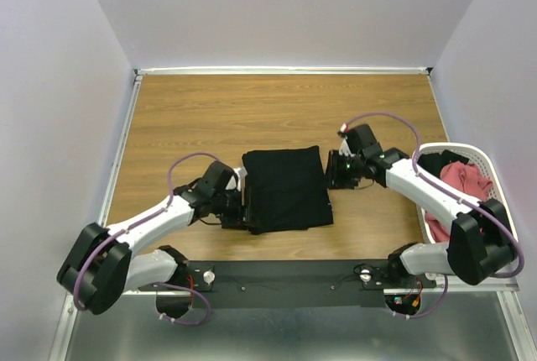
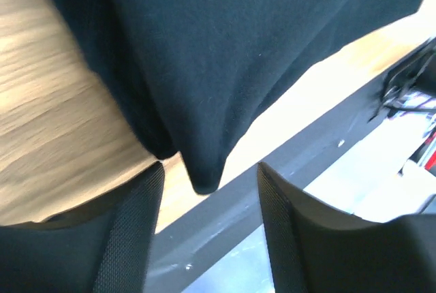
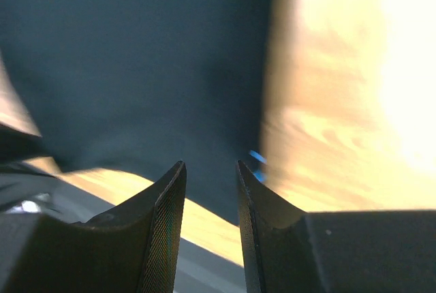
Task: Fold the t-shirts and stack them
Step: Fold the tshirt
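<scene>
- The left gripper's (image 2: 210, 170) two black fingers (image 2: 133, 238) stood well apart.
- Between those fingertips hung a rounded corner of the black t-shirt (image 2: 225, 48). From the wrist view it could not be told whether it touched them.
- Past that corner the shirt's folded layers spread away from the fingers and filled most of the view.
- The right gripper (image 3: 210, 167) showed only a narrow gap between its fingers (image 3: 162, 225), and nothing was pinched there.
- Ahead of the right fingertips lay the same black cloth, badly blurred. A small blue fleck (image 3: 255, 157) sat at its edge, too smeared to read.
- From above, the shirt lay as a folded rectangle between the two grippers, the left one at its near corner and the right one at the opposite side.
- Behind the right gripper, along its own arm, a white mesh basket (image 1: 470, 149) held salmon-red t-shirts (image 1: 467, 178) in a heap with some dark cloth.
- Under everything ran a wood-grain table (image 1: 252, 109), with a black mounting rail (image 1: 285, 273) and a grey metal shelf (image 1: 294, 332) at the arms' bases.
- Purple cables (image 1: 180, 162) looped over both arms, and plain pale walls (image 1: 285, 8) closed in three sides.
</scene>
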Robot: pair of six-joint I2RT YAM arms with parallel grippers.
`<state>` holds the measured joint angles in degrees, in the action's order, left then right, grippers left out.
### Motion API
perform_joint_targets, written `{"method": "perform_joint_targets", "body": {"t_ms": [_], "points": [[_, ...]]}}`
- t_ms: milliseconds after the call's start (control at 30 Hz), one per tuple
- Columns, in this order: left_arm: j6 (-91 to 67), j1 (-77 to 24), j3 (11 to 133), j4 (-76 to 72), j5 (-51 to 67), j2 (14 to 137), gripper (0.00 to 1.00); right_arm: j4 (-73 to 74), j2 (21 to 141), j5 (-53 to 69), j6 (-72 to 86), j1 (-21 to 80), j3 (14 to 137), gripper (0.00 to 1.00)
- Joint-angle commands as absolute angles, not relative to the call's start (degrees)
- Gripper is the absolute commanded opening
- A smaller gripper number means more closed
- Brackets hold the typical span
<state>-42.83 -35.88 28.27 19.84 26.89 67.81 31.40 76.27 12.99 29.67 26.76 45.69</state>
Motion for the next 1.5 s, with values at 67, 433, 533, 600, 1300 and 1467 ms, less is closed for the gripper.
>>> {"method": "perform_joint_targets", "body": {"t_ms": [67, 433, 533, 600, 1300, 1467], "points": [[-42.63, -29.98, 34.7, 26.45, 19.88, 59.86, 0.67, 27.87, 79.45, 16.0, 27.34, 26.54, 56.59, 0.43], [-42.02, -27.52, 44.11, 6.52, 18.9, 77.04, 0.3, 10.66, 95.69, 29.87, 28.65, 22.34, 62.75, 0.37], [-40.17, -24.1, 44.91, 2.74, 18.98, 83.82, 0.26, 6.79, 101.13, 32.78, 28.65, 19.53, 63.19, 0.36], [-39.73, -22.16, 45.44, 0.28, 19.07, 87.0, 0.24, 4.93, 104.75, 35.14, 28.74, 17.68, 63.46, 0.36], [-32.43, -12.74, 65.4, -1.76, 23.73, 103.12, 0.65, 0.53, 115.42, 40.34, 27.25, 7.38, 72.53, 0.35], [-33.57, -17.73, 56.63, -0.62, 19.61, 88.26, 0.75, 0.44, 99.71, 39.55, 28.21, 11.42, 60.86, 0.38]]}}
